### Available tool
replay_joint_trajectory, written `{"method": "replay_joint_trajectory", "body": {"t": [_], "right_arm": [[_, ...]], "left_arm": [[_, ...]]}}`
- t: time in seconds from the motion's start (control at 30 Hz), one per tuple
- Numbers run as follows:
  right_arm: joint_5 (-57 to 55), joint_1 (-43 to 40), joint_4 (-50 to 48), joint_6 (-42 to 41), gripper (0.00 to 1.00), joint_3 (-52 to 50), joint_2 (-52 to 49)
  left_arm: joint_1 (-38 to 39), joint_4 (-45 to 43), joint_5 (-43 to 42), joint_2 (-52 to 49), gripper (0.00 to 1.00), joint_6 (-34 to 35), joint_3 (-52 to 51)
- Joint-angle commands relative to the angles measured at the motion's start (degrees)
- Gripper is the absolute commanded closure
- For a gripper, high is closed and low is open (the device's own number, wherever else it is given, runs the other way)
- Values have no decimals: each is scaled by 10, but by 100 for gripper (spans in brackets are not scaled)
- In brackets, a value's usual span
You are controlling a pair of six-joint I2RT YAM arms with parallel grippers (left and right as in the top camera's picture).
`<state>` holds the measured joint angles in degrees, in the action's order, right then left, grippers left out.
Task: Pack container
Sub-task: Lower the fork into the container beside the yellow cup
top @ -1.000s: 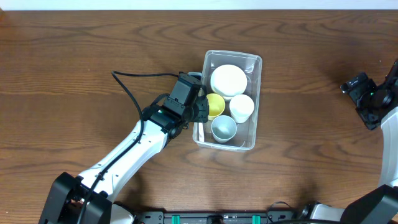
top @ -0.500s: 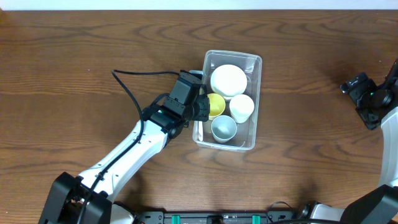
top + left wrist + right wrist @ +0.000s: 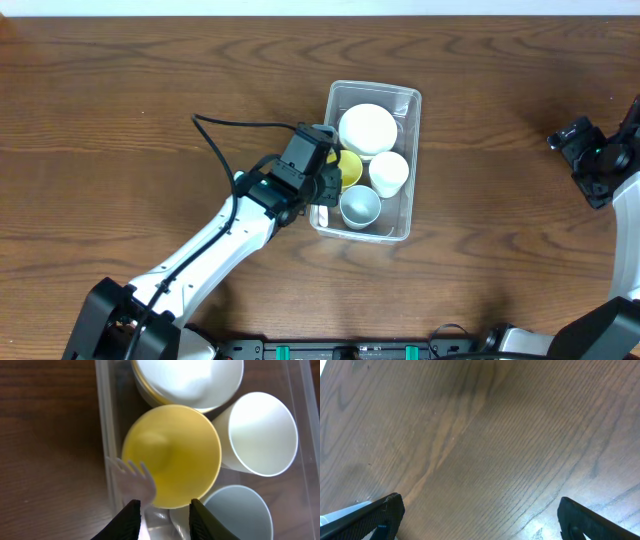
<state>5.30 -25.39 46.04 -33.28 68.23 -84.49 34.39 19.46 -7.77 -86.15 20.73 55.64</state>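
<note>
Right of centre in the overhead view, on the brown wooden desk, we are finding the container, its long side running up and down the frame. It is already holding a white bowl at its upper end, a yellow cup and a white cup below that, and a grey cup at the lower end. All are mouth up and crowding one another.

At the container's left wall, the left end effector is hanging just over the rim. In the wrist view its fingers are standing narrowly apart and, as far as we are making out, open around the handle of a white plastic fork. The tines are lying over the yellow cup's left edge, just inside the clear wall. The fork is blurred, and we are not gripping it.

At the right edge of the overhead frame, the right end effector is sitting well apart from everything, fingers spread wide over bare wood.

We are judging the container light and thin-walled: stiff at the rim, springy in the walls, slick to the pads. Loaded, it is probably tipping readily if lifted by one corner. The best hold is looking like the rim at the middle of a long side, one finger inside and one outside, clear of the cups.
</note>
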Motion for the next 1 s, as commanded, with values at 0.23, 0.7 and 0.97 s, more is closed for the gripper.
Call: {"method": "replay_joint_trajectory", "body": {"t": [0.23,0.7,0.97], "right_arm": [[-6,-5,1,-5,1,3,-2],[-6,-5,0,-5,1,3,-2],[-6,-5,0,-5,1,3,-2]], "left_arm": [[1,-6,-1,67,66,-37,10],[1,-78,59,9,66,-87,10],[1,-96,59,1,66,-101,10]]}}
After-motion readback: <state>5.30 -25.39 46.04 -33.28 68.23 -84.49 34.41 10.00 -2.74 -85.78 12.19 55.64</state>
